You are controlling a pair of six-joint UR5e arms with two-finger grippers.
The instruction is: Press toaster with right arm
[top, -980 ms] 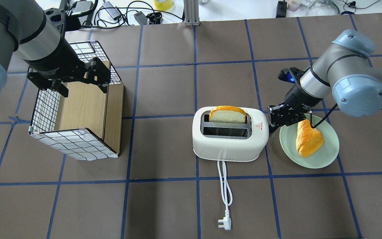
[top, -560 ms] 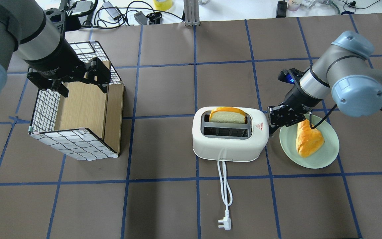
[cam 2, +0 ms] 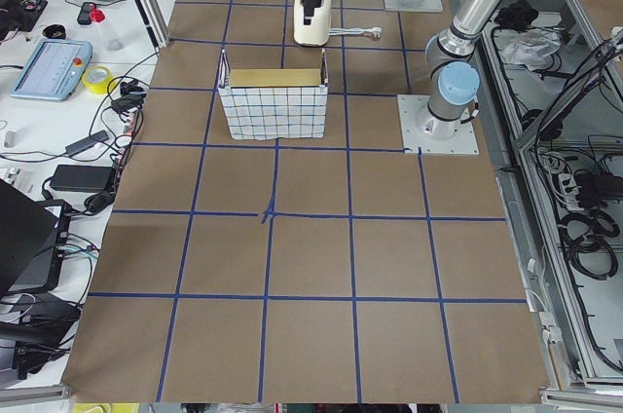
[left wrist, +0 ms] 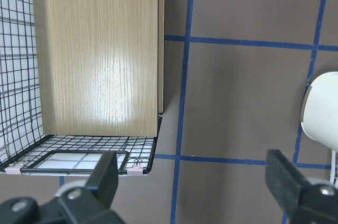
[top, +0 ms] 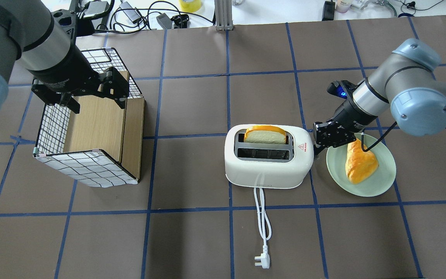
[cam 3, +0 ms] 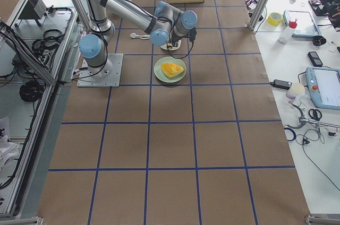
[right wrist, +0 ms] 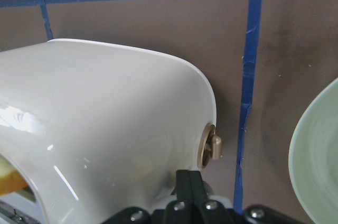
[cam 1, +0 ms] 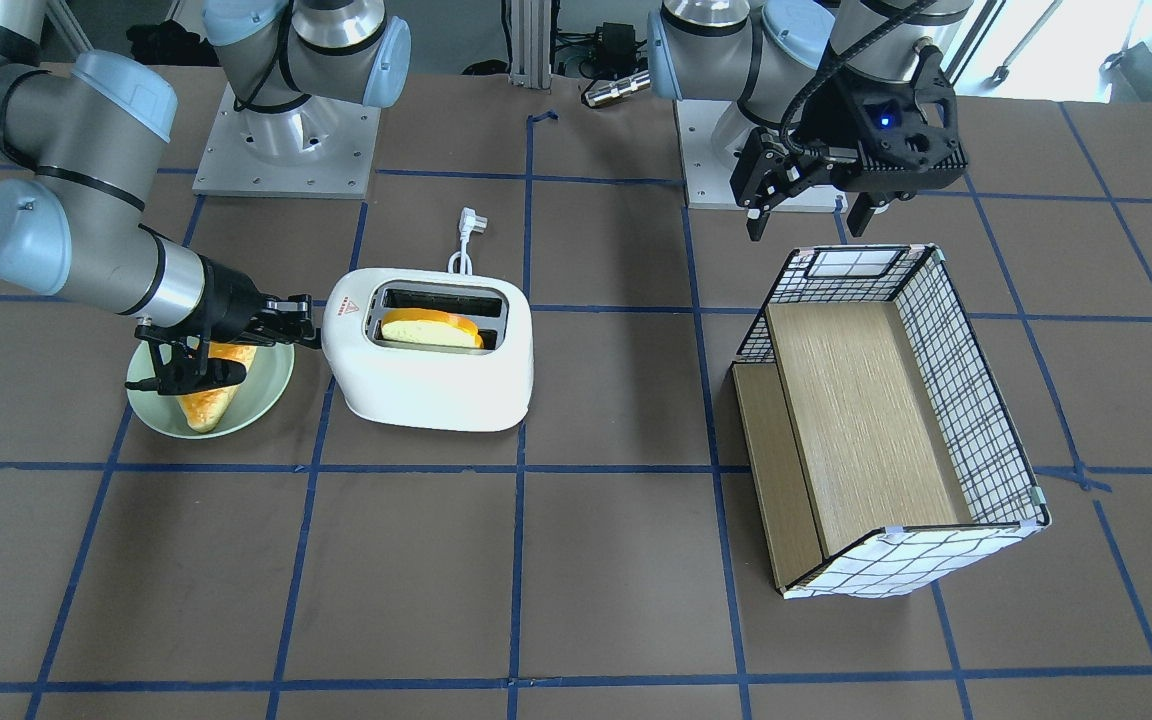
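Toaster: is standing slots-up on the brown table, just beside the green plate, with its red-triangle end facing that plate.
Toaster and right claw: the right gripper is reaching in low from the plate side, its tips lying against the toaster's short end wall. In the wrist view they are sitting just under a small gold knob on that end.
Right claw: its two fingers are pressing together into one narrow point, holding nothing.
Left claw: the left gripper is hanging high near the wire basket, its jaws spread wide and gripping nothing, well apart from the toaster.
Bread slice: is sitting in the slot farther from the robot, its top poking out.
Plate: is carrying a wedge of orange-crusted bread, and the right arm is passing over its rim.
Cord: is trailing from the toaster's long side toward the robot, ending in a white plug.
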